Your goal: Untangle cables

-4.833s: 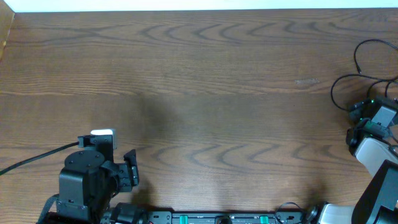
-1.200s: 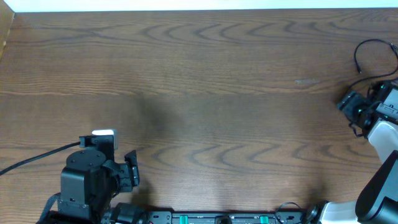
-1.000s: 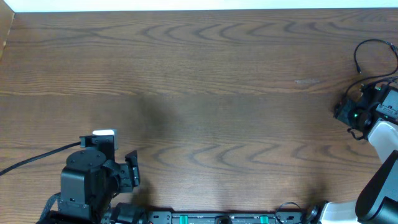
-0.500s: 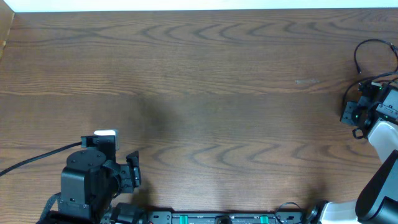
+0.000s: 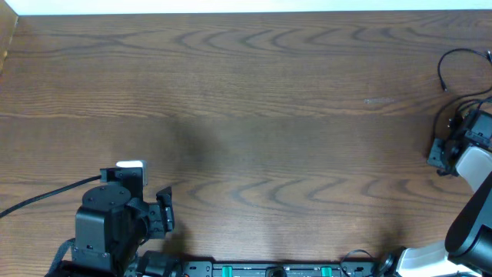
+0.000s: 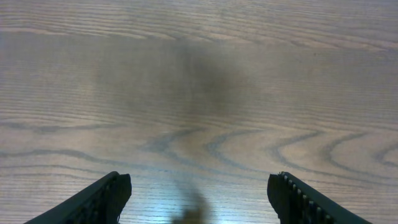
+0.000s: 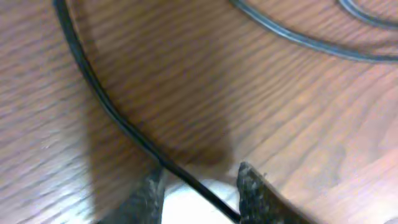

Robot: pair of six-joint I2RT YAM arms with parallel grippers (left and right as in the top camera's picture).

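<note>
Wood-grain table (image 5: 254, 100) | left fingers (image 6: 99, 202) open | right fingers (image 7: 252, 186) ajar astride cable (image 7: 106, 106)

Boxy black left arm (image 5: 108, 219), white tab (image 5: 128, 165), thick black cable (image 5: 46, 194), glossy white right arm (image 5: 470, 165), green-marked base rail (image 5: 269, 271), left gripper (image 6: 199, 182) with ribbed black fingers (image 6: 107, 199)

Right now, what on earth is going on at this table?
Two robot arms are meant to untangle thin black cables lying at the table's right edge. The right arm's fingers straddle one cable close to the wood, not visibly pinching it. The left arm's fingers stand open over bare wood, far from the cables.
</note>
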